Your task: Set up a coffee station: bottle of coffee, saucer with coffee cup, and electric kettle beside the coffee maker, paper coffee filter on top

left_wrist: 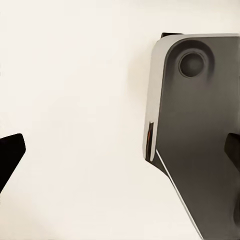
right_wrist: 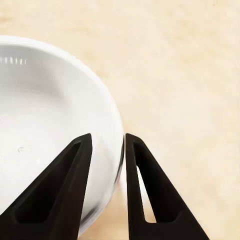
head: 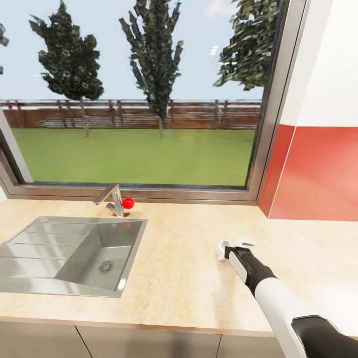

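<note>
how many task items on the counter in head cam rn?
1: a white cup pinched at its rim by the right gripper, on the countertop right of the sink. The gripper partly covers it; other items may lie outside the view.

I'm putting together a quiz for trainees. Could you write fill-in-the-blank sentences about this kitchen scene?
1. The right tool pinches the ___ of a white glossy dish.
2. The round knob on the grey metal tap is coloured ___.
3. In the head view, the steel sink lies to the ___ of that dish.

Missing words: rim; red; left.
</note>
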`<state>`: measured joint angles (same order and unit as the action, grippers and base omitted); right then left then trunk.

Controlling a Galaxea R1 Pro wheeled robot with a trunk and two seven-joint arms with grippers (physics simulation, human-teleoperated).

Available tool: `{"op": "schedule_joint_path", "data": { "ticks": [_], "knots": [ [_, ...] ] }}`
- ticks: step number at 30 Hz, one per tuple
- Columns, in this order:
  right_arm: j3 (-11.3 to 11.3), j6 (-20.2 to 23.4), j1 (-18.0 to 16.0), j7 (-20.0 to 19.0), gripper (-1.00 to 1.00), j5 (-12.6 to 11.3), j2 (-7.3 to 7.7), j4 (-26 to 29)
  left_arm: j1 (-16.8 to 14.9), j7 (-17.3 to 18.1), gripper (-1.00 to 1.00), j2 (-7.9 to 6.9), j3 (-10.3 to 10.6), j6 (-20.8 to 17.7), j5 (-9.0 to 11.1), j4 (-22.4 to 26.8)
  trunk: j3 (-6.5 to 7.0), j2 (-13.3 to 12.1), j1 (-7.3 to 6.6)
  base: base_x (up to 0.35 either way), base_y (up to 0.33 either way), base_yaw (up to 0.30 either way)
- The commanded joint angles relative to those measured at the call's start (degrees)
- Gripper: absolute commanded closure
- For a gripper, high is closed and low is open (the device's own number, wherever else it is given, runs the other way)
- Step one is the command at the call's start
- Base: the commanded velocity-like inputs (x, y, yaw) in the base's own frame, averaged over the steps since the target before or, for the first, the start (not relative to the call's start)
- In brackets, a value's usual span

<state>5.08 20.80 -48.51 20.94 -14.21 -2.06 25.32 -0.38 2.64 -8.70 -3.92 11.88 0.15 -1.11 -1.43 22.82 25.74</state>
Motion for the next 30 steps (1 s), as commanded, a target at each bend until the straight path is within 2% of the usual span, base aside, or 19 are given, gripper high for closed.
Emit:
{"op": "schedule_joint_path", "data": {
  "ticks": [1,15,18,26,30],
  "knots": [
    [0.5,0.1,0.0,0.4,1.00,-1.6,0.04,0.0,-0.1,0.3,-1.00,-0.01,-0.4,0.3,0.0,-0.1,-0.13,0.1,0.04,0.000,0.000,0.000],
    [0.5,0.2,0.0,0.4,1.00,-1.6,-0.01,0.6,-0.1,0.3,-1.00,-0.05,-0.4,0.3,0.0,-0.1,-0.13,0.1,0.04,0.000,0.000,0.000],
    [0.5,0.2,0.0,0.4,1.00,-1.5,-0.45,1.1,-0.1,0.3,-1.00,-0.06,-0.4,0.3,0.0,-0.1,-0.13,0.1,0.04,0.000,0.000,0.000],
    [0.5,0.4,0.0,0.4,1.00,-1.5,-1.36,9.1,-0.1,0.4,-1.00,-0.09,-0.4,0.3,0.0,-0.1,-0.13,0.1,0.04,0.000,0.000,0.000],
    [0.5,0.7,0.0,0.4,1.00,-1.5,-3.12,15.1,-0.1,0.4,-1.00,-0.04,-0.4,0.3,0.0,-0.1,-0.13,0.1,0.04,0.000,0.000,0.000]
  ]
}}
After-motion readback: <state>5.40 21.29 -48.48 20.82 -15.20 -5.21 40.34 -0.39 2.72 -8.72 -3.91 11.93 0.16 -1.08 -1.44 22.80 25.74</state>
